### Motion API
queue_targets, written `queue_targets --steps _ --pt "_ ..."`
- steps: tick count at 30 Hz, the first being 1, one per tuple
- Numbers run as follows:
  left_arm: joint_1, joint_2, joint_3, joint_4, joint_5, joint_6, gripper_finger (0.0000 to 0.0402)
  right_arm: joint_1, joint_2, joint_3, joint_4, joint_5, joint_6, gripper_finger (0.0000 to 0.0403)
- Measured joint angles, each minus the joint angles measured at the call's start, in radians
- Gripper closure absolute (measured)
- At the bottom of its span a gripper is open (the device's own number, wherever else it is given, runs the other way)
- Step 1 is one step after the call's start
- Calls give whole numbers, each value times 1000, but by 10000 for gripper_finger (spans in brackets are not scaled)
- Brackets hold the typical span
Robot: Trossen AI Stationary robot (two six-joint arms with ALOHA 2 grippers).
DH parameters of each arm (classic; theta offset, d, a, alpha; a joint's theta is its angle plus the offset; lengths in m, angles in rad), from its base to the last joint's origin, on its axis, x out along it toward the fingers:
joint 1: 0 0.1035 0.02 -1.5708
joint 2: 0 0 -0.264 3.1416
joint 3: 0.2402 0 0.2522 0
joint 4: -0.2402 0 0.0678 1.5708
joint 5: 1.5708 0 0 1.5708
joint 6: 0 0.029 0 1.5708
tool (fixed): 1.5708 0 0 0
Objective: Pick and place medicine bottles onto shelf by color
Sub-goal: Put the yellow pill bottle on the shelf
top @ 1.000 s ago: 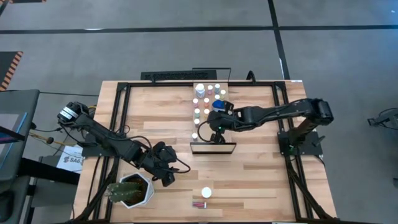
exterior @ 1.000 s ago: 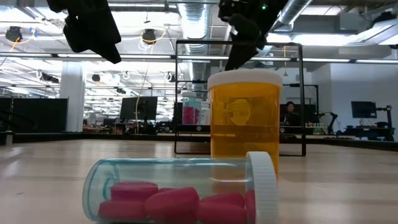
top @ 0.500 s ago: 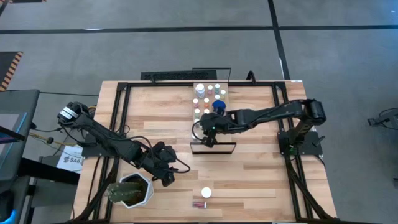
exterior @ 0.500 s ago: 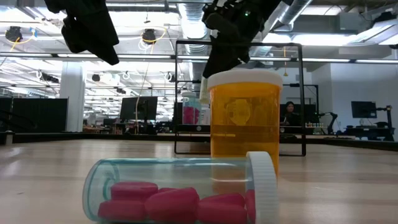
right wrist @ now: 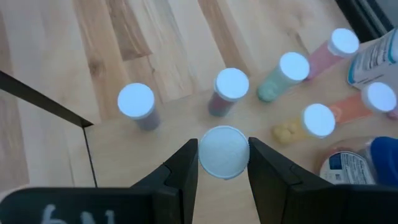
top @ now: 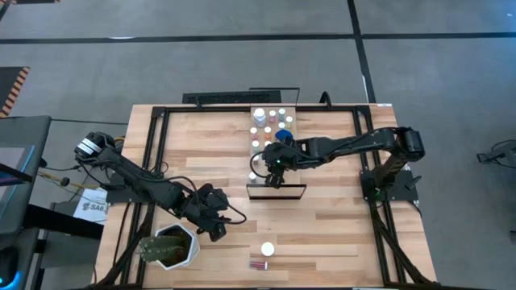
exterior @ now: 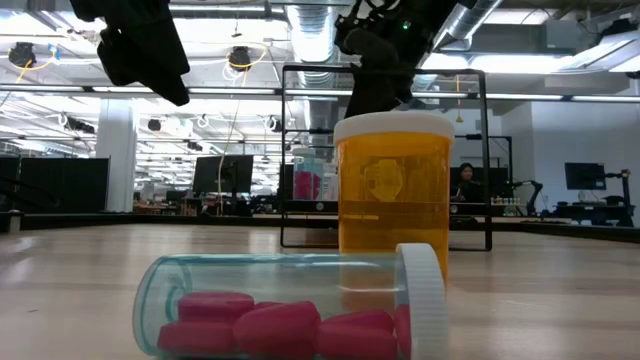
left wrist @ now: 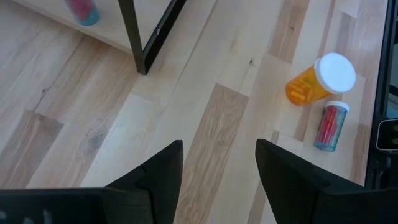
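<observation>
Holding a white-capped bottle (right wrist: 223, 151) over the shelf (top: 260, 179), my right gripper (right wrist: 221, 163) has its jaws clamped at the cap; light, slick plastic, I'd judge. Left gripper (left wrist: 219, 163) waits, jaws apart, above the tabletop (top: 339, 217).

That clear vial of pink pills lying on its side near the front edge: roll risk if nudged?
Likely yes: the vial lies on its round side on bare table, so a sideways push probably rolls it. Its wider white cap may curve the roll. Looks light; smooth plastic may slip.
</observation>
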Motion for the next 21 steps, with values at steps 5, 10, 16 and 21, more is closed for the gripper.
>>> queue_targets --steps 5,10,16,21 --pt "0 0 0 -1 -1 0 214 -18 9 0 3 -29 1 266" --pt "0 0 0 0 -1 0 214 -24 10 -1 11 -57 -11 266" --pt "0 0 0 0 -3 1 214 -51 10 -2 14 -55 -33 266" --pt "0 0 0 0 -3 -2 214 -61 7 -8 28 -54 -36 266"
